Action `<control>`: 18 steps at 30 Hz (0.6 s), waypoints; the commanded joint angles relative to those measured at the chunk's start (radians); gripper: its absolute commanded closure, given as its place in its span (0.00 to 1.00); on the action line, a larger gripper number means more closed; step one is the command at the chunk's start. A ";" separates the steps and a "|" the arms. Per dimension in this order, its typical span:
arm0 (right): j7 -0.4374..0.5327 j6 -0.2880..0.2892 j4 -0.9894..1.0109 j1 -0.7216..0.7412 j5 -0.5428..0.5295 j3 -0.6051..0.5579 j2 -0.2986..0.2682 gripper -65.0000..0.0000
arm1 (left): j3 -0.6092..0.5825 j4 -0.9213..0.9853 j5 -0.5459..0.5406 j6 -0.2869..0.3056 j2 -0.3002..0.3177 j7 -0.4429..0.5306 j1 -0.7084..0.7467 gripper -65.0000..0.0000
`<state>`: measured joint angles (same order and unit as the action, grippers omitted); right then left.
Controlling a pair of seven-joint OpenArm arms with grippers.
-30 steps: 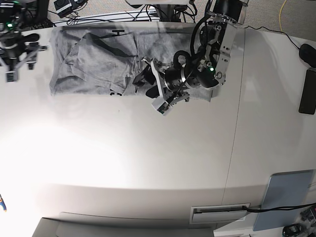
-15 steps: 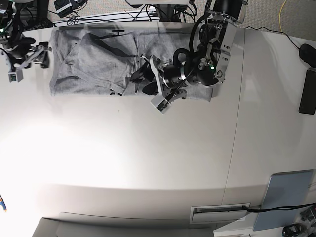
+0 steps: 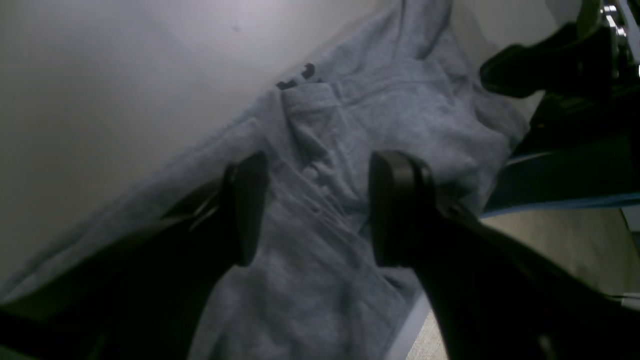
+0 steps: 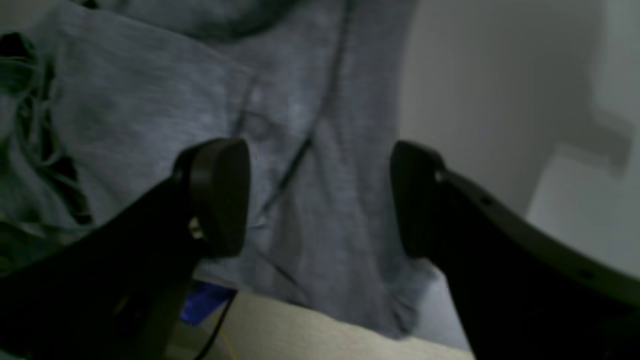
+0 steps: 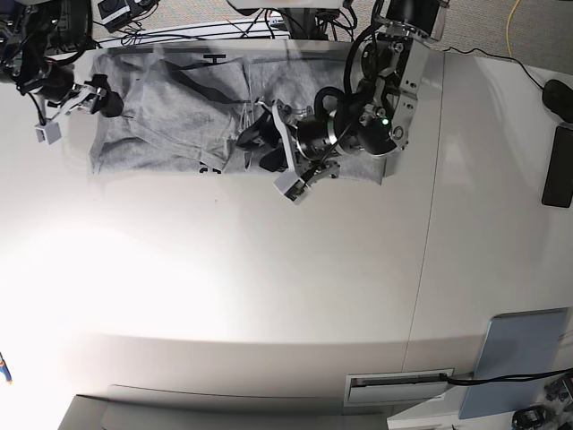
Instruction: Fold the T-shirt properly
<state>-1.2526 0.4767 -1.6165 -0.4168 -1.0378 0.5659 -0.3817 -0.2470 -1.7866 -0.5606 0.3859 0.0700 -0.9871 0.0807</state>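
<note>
shirt [image 5: 192,112] crumpled, far edge of counter [image 5: 269,287] | left pincer [image 3: 315,210] half open, we see it over shirt middle, nothing held | right pincer [image 4: 320,200] wide, over shirt's edge, empty | black lettering at shirt's near hem

The T-shirt [image 5: 179,107] lies along the far edge of the table [image 5: 269,296]; its right-hand portion is covered by the left arm in the base view, so the hem and sleeve there cannot be traced. The black lettering [image 3: 299,77] shows only as a fragment at a fold; the characters are unreadable. The left gripper [image 3: 320,205] does not touch the cloth: it is held above it. The right gripper [image 4: 320,200] has its finger bases cut off by the lower picture edge. A blue item [image 4: 205,302] beyond the table edge is too blurred to identify.
</note>
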 commanded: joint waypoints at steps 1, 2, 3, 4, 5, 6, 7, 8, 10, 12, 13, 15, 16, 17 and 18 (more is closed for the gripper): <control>0.012 0.006 -0.012 0.002 -0.021 0.007 -0.008 0.35 | 0.000 -0.018 -0.016 0.005 -0.006 0.018 -0.011 0.48; 0.012 0.006 -0.012 0.002 -0.020 0.002 0.000 0.35 | 0.000 -0.018 -0.016 0.005 -0.006 0.018 -0.011 0.48; 0.012 0.006 -0.012 0.002 -0.020 -0.006 0.008 0.35 | 0.000 -0.018 -0.016 0.005 -0.006 0.018 -0.011 0.48; 0.012 0.006 -0.012 0.002 -0.020 -0.018 0.013 0.35 | 0.000 -0.018 -0.016 0.005 -0.006 0.018 -0.011 0.48; 0.015 0.006 -0.012 0.002 -0.020 -0.034 0.017 0.35 | 0.000 -0.018 -0.016 0.005 -0.006 0.018 -0.011 0.48; 0.021 0.006 -0.012 0.002 -0.020 -0.051 0.019 0.35 | 0.000 -0.018 -0.015 0.005 -0.006 0.018 -0.011 0.48; 0.031 0.006 -0.012 0.002 -0.019 -0.073 0.021 0.35 | 0.000 -0.018 -0.016 0.005 -0.006 0.018 -0.011 0.48; 0.042 0.006 -0.012 0.002 -0.016 -0.093 0.022 0.35 | 0.000 -0.018 -0.015 0.005 -0.006 0.018 -0.011 0.48; 0.065 0.006 -0.012 0.002 -0.002 -0.136 0.022 0.35 | 0.000 -0.018 -0.015 0.005 -0.006 0.017 -0.011 0.48; 0.090 0.006 -0.012 0.004 0.031 -0.175 0.022 0.35 | 0.000 -0.018 -0.013 0.005 -0.006 0.017 -0.008 0.48; 0.105 0.005 -0.012 0.005 0.042 -0.193 0.022 0.35 | 0.000 -0.018 -0.007 0.005 -0.006 0.016 -0.008 0.48; 0.128 0.005 -0.012 0.004 0.044 -0.221 0.022 0.35 | 0.000 -0.018 0.015 0.005 -0.006 0.015 -0.005 0.48; 0.136 0.005 -0.012 0.004 0.044 -0.230 0.022 0.35 | 0.000 -0.018 0.023 0.005 -0.006 0.016 -0.002 0.48; 0.144 0.005 -0.012 0.004 0.045 -0.236 0.022 0.35 | 0.000 -0.018 0.023 0.005 -0.006 0.016 0.001 0.48; 0.153 0.005 -0.012 0.004 0.045 -0.239 0.022 0.35 | 0.000 -0.018 0.022 0.005 -0.006 0.016 0.005 0.48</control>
<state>-1.0729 0.4885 -1.6249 -0.4068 -1.0206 0.3286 -0.3508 -0.2466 -1.7866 -0.5209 0.3862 0.0696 -0.9871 0.0925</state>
